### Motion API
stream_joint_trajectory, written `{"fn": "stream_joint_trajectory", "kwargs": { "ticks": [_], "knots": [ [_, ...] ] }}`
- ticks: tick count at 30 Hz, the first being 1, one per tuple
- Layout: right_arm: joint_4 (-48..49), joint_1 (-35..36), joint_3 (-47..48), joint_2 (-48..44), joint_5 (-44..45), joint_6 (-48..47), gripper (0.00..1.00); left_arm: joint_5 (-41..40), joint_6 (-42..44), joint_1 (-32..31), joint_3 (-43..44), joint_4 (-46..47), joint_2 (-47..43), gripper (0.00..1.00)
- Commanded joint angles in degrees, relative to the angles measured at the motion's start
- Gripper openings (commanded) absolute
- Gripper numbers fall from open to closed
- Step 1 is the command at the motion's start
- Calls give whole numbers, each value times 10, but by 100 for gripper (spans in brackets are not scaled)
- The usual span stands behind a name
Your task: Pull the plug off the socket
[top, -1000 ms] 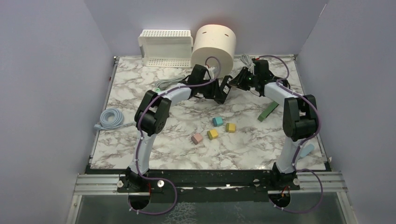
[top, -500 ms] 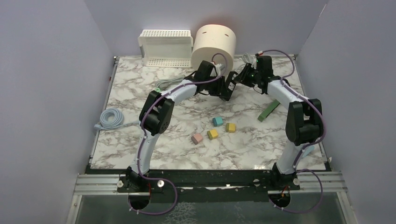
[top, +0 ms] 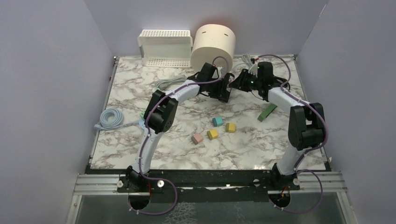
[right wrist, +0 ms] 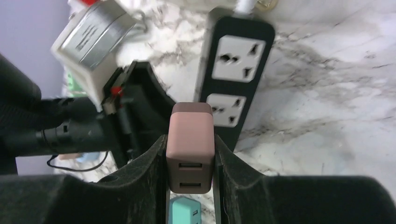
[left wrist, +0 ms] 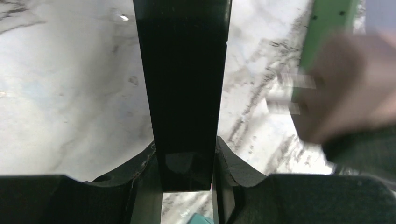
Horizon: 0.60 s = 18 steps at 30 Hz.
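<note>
My left gripper point(top: 225, 88) is shut on one end of the black power strip point(left wrist: 184, 93), which fills the gap between its jaws point(left wrist: 185, 154). In the right wrist view the strip point(right wrist: 233, 70) shows two empty white sockets. My right gripper point(top: 239, 80) is shut on the pink plug point(right wrist: 190, 144), a block with two USB ports, held between its fingers point(right wrist: 190, 151). In the left wrist view the plug point(left wrist: 355, 88) is blurred, to the right of the strip and apart from it, with its metal prongs point(left wrist: 289, 93) bare.
A white basket point(top: 166, 46) and a cream cylinder point(top: 214, 44) stand at the back. A coiled cable point(top: 111, 117) lies at the left. Small coloured blocks point(top: 217, 121) sit mid-table, a green bar point(top: 268, 112) to their right. A teal adapter point(right wrist: 184, 210) lies below the right gripper.
Both grippers are still toward the back of the table with strip and plug. The plug's prongs now show bare beside the strip.
</note>
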Motion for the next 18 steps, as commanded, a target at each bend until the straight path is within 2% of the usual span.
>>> {"fn": "stream_joint_trajectory", "kwargs": {
  "ticks": [1, 2, 3, 9, 13, 18],
  "knots": [
    [-219, 80, 93, -25, 192, -121, 1, -75, -27, 18, 33, 31, 25, 0],
    [-247, 98, 117, -24, 263, -137, 1, -72, -29, 17, 40, 30, 30, 0],
    [-265, 107, 126, -23, 292, -142, 1, -69, -31, 16, 48, 29, 35, 0],
    [-213, 87, 49, -69, 243, -88, 1, -33, -26, -2, 108, 19, 71, 0],
    [-172, 24, -38, -118, 197, -2, 1, -2, -19, -18, 142, 16, 94, 0],
    [-144, -9, -110, -195, 225, 14, 1, 21, -7, -46, 192, 9, 130, 0]
  ]
}}
